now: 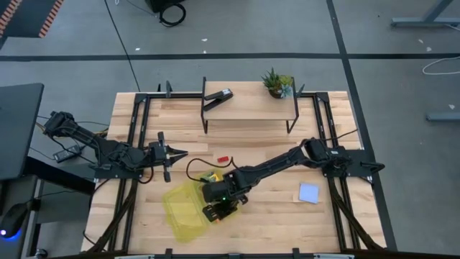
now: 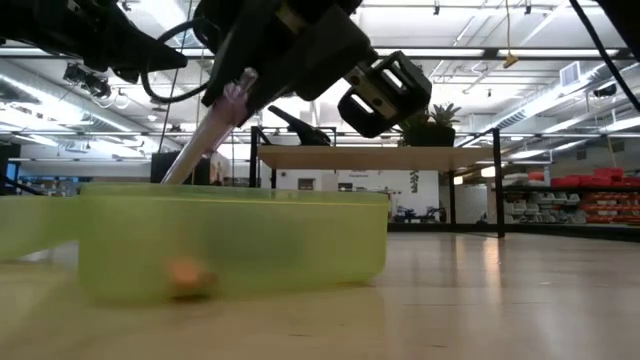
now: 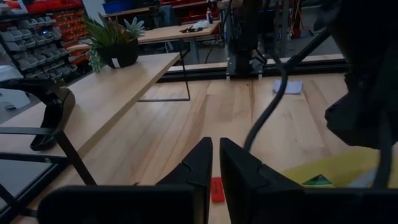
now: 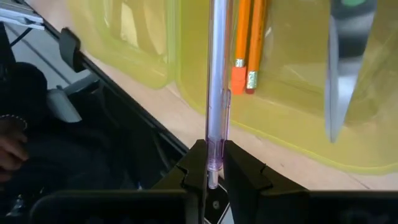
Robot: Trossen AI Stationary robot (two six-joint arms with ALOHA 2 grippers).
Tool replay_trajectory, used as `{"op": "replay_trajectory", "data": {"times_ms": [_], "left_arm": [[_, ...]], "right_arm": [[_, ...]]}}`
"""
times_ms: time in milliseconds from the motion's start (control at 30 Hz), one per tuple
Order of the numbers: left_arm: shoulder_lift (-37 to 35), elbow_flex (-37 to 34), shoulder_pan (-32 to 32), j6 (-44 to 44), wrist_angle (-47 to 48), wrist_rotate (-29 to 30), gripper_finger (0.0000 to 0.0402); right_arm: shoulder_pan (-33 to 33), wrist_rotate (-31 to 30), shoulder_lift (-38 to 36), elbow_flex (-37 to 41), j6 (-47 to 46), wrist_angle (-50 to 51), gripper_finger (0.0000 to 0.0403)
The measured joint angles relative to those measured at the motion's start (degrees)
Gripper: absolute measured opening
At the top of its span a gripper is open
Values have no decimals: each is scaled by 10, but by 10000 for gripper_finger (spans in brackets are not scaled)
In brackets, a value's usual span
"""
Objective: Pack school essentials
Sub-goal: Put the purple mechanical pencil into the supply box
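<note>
We are holding the purple pen (image 4: 217,93) over the yellow-green box (image 1: 185,208).
Going left to right: our left pincer (image 1: 175,153) is hovering with its fingers nearly together, the red eraser (image 1: 223,159) is lying on the table (image 1: 273,216) beside it, our right pincer (image 4: 211,163) is clamping the pen above the box holding orange pencils (image 4: 249,43), and the blue notepad (image 1: 309,192) is lying farther right.

Bright overhead strip lighting; near yellow-green box (image 2: 230,240) blurred.
</note>
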State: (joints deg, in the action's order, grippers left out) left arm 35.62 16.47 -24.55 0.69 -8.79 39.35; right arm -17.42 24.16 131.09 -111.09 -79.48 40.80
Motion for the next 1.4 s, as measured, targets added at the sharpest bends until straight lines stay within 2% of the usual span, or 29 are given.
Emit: {"op": "replay_trajectory", "data": {"times_ms": [333, 567, 833, 1400], "left_arm": [[0, 0, 0, 0, 2, 0, 28], [0, 0, 0, 0, 5, 0, 36], [0, 0, 0, 0, 6, 0, 34], [0, 0, 0, 0, 5, 0, 40]], "right_arm": [[13, 11, 0, 0, 18, 11, 51], [9, 12, 0, 0, 21, 12, 51], [0, 34, -1, 24, -13, 4, 51], [16, 6, 0, 28, -15, -8, 51]]}}
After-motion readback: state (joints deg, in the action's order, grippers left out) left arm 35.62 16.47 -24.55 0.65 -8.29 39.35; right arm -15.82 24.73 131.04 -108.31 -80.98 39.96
